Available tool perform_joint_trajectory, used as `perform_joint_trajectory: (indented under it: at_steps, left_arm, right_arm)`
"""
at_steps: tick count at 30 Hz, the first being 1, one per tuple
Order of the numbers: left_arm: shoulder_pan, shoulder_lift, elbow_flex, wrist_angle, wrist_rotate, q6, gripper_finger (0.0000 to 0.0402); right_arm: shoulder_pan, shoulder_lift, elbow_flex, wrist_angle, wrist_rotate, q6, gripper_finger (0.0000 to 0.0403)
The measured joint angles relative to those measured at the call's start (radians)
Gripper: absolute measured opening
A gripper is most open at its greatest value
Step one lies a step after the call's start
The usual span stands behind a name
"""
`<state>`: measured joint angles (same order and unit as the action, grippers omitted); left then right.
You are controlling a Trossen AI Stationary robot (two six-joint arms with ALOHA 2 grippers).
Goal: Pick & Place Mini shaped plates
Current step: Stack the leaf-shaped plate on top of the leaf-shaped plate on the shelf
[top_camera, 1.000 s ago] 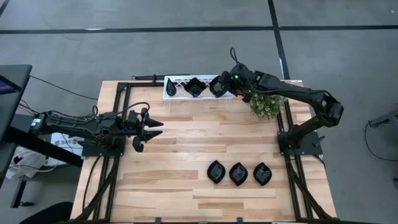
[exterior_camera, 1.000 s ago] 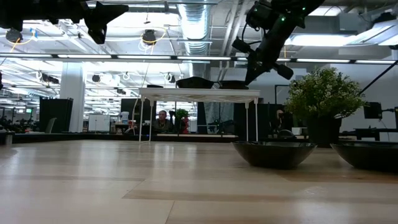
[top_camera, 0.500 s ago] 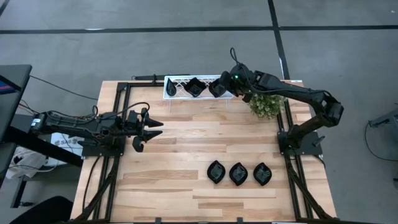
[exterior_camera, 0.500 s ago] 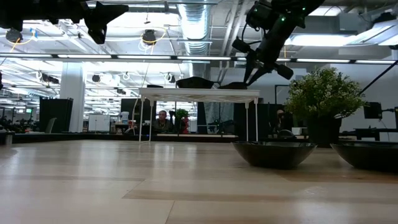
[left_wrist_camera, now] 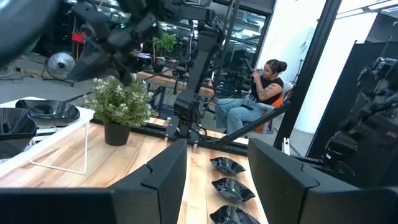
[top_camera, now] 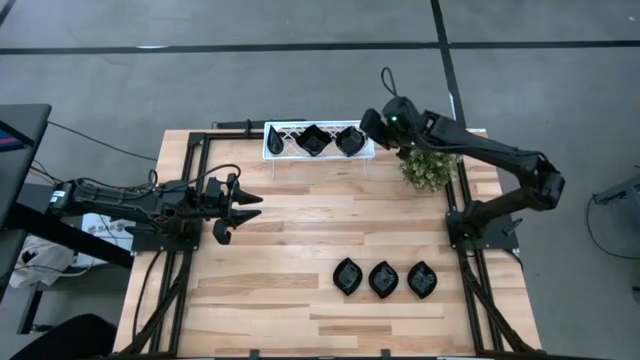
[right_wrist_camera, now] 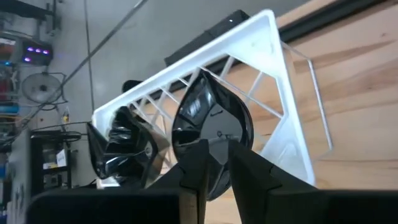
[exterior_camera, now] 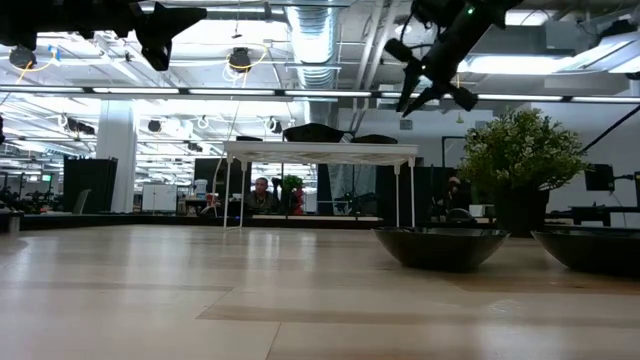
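With three black dishes (top_camera: 330, 141) sitting in the white lattice tray (top_camera: 273, 140), you look to be between placements: right gripper (top_camera: 370, 122) hangs above the tray's end, jaws slightly parted and empty. Next move calls for reaching to the three leaf-shaped dishes (top_camera: 383, 278) on the near table; left gripper (top_camera: 232, 207) waits at the left side, jaws open and empty.

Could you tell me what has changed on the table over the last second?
The right end effector let go of the plate on the white tray and drew back toward the plant. The left end effector, the other two tray plates and the three plates stayed put.
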<state>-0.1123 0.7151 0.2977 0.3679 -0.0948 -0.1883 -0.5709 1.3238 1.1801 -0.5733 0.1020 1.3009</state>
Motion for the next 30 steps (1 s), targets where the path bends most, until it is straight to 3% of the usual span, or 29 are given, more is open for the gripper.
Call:
perform_joint_trajectory:
  at_steps: [5, 15, 24, 30]
  left_arm:
    - [0.000, 0.000, 0.000, 0.000, 0.000, -0.001, 0.0173]
    - [0.000, 0.000, 0.000, 0.000, 0.000, -0.003, 0.0173]
    - [0.000, 0.000, 0.000, 0.000, 0.000, -0.002, 0.0173]
    - [0.000, 0.000, 0.000, 0.000, 0.000, -0.002, 0.0173]
  right_arm:
    - [0.020, -0.063, 0.000, -0.003, -0.013, -0.080, 0.0056]
    - [0.163, -0.161, 0.000, -0.034, -0.183, -0.329, 0.0056]
    - [0.353, -0.180, 0.000, -0.251, -0.188, -0.401, 0.0056]
    - [0.467, -0.173, 0.000, -0.297, -0.191, -0.482, 0.0056]
